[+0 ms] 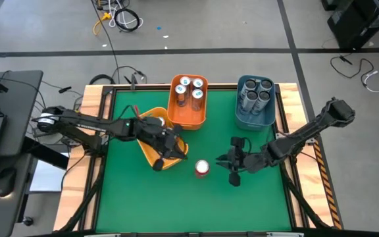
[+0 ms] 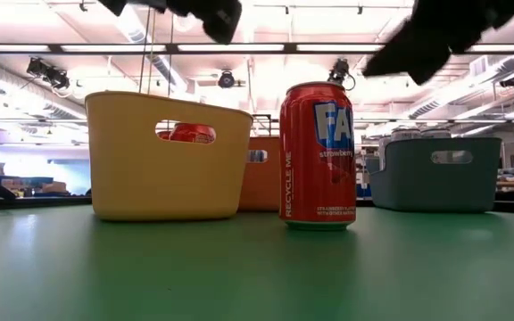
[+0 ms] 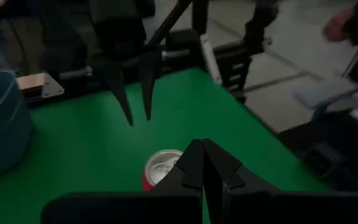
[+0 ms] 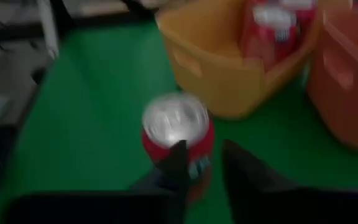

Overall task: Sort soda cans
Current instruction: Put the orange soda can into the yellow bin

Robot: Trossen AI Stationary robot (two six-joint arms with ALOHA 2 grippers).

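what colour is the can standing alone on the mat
Red, with a silver top: the lone soda can shows best in the low view, between the yellow bin and blue bin.

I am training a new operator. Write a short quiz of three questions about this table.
1. True or false: the red can on the table lies on its side.
2. How many cans stand outside the bins? A one, B two, C three.
3. Fill in: the left end effector hangs above the ____ bin.
Key: 1 false, it stands upright. 2 A. 3 yellow bin.
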